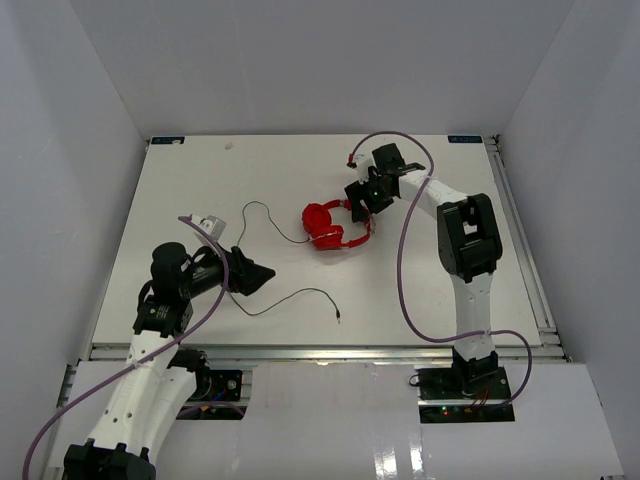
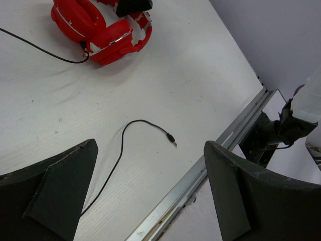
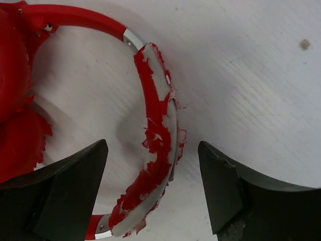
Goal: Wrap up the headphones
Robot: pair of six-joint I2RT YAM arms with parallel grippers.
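The earcups (image 3: 12,75) of the headphones (image 3: 155,125) run past the right wrist view's left edge, mostly unseen.

Bare table (image 2: 200,85) separates the left fingers (image 2: 55,196) from the headphones (image 2: 95,30), crossed only by their cable (image 2: 122,146).

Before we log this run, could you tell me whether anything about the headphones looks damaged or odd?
Yes. The headphones have a headband whose red covering is peeling in ragged flakes, baring pale material underneath. It lies between the right gripper's open jaws.
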